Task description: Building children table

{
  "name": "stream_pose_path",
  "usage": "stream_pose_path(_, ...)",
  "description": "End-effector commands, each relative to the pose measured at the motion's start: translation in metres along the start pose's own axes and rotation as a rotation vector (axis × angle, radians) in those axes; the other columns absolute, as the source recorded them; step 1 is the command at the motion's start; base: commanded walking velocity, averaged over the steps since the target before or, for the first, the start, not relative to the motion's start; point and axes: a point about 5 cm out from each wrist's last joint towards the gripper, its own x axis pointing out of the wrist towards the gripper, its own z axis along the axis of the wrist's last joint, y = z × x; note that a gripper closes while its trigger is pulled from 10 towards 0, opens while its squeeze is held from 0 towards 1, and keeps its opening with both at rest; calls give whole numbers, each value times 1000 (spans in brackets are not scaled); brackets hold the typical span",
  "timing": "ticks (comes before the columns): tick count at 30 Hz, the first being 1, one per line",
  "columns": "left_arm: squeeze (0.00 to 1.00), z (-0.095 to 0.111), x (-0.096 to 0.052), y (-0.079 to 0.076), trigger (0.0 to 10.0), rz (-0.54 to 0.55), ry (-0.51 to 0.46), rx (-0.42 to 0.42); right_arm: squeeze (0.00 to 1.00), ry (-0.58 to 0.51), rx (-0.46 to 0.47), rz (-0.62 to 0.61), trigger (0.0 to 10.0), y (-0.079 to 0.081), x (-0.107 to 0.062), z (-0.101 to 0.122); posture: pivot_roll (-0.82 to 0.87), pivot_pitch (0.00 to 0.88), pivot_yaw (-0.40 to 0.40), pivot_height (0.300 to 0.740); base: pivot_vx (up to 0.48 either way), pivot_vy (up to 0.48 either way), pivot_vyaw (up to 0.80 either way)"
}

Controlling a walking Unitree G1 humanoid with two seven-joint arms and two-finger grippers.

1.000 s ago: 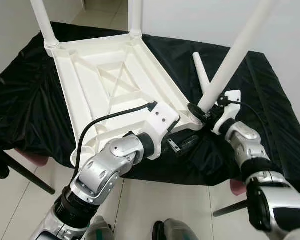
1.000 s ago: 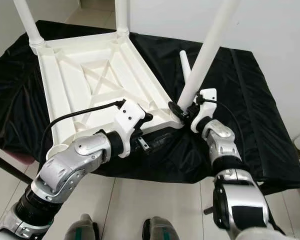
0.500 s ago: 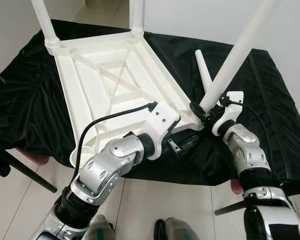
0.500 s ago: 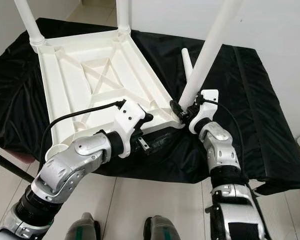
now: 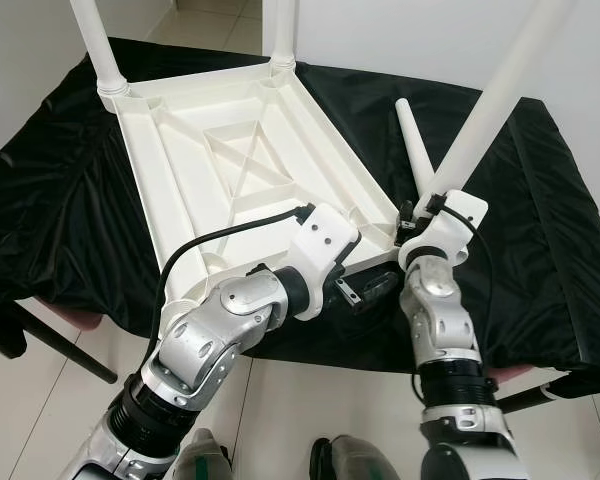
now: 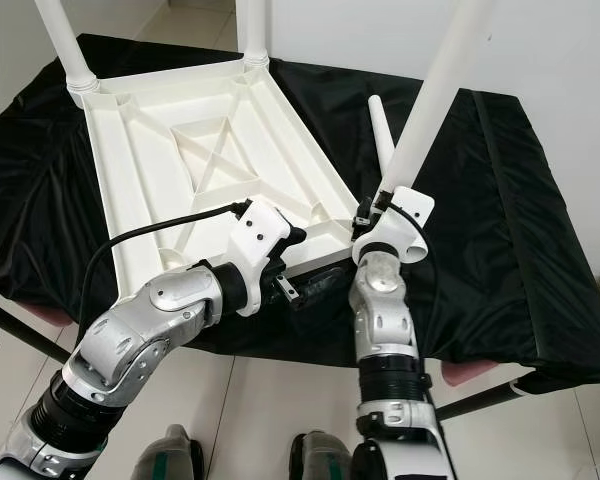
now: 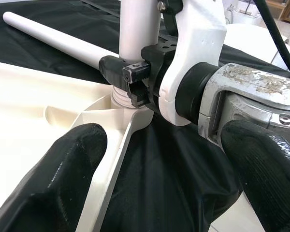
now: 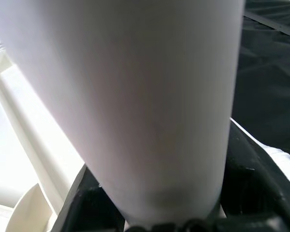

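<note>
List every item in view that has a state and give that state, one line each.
Tabletop: upside down on the black cloth, ribs facing up.
Two far legs: upright in their corner sockets.
Third leg: tilted, base at the near corner socket, held.
Spare leg: lying loose on the cloth.
Right pincer: shut on the third leg.
Left pincer: open, at the tabletop's near edge.

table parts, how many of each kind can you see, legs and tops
White legs standing in the tabletop's corner sockets: 3 (far left, far right, near one held by the right gripper)
Loose white leg lying on the black cloth: 1
Upside-down white tabletop: 1
Total: 5
</note>
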Motion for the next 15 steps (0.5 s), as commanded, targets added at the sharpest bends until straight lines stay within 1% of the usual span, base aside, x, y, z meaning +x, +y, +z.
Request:
stream_pose_path(1, 0, -2, 0, -3, 10000, -27, 11, -5, 0, 11, -30, -43, 10000, -6, -2, 0, -53, 48, -41, 740, 0, 0, 0)
stream_pose_path(7, 0, -1, 0, -3, 10000, -25, 9, -4, 0, 43, -51, -33, 10000, -3, -8, -7, -54, 47, -43, 740, 0, 0, 0)
stream_pose_path(8, 0, -1, 1, -3, 10000, -24, 8, -4, 1000, 42, -47, -24, 10000, -4, -8, -7, -55, 47, -44, 740, 0, 0, 0)
stream_pose_path(12, 0, -1, 1, -3, 10000, -23, 8, -5, 1000, 39, -45, -12, 10000, -5, -6, -6, -57, 47, -45, 740, 0, 0, 0)
stream_pose_path(13, 0, -1, 1, -3, 10000, -24, 7, -6, 1000, 39, -54, 16, 10000, -6, -4, -7, -59, 44, -45, 740, 0, 0, 0)
stream_pose_path(15, 0, -1, 1, -4, 10000, -25, 6, -6, 1000, 33, -58, 24, 10000, -8, -3, -6, -59, 46, -44, 740, 0, 0, 0)
